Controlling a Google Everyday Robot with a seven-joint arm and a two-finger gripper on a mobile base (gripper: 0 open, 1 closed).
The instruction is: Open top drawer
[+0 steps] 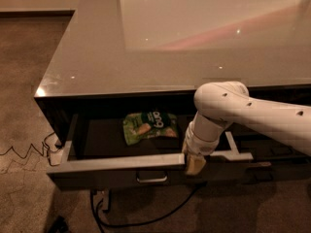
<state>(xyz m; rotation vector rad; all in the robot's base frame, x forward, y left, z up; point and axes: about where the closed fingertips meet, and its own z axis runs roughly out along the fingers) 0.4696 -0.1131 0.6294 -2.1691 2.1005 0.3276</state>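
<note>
The top drawer (116, 171) stands pulled out from under the glossy grey counter, its dark front facing me with a small bar handle (151, 178) at centre. A green snack bag (148, 126) lies inside it. My gripper (194, 163) hangs from the white arm (243, 110) at the drawer's front edge, right of the handle, with yellowish fingertips (196, 166) over the front panel.
The counter top (160, 38) overhangs the drawer. Part of the open drawer's rim (233, 152) sits to the right behind my arm. Black cables (141, 220) trail on the carpet below, and another cable (24, 152) lies to the left.
</note>
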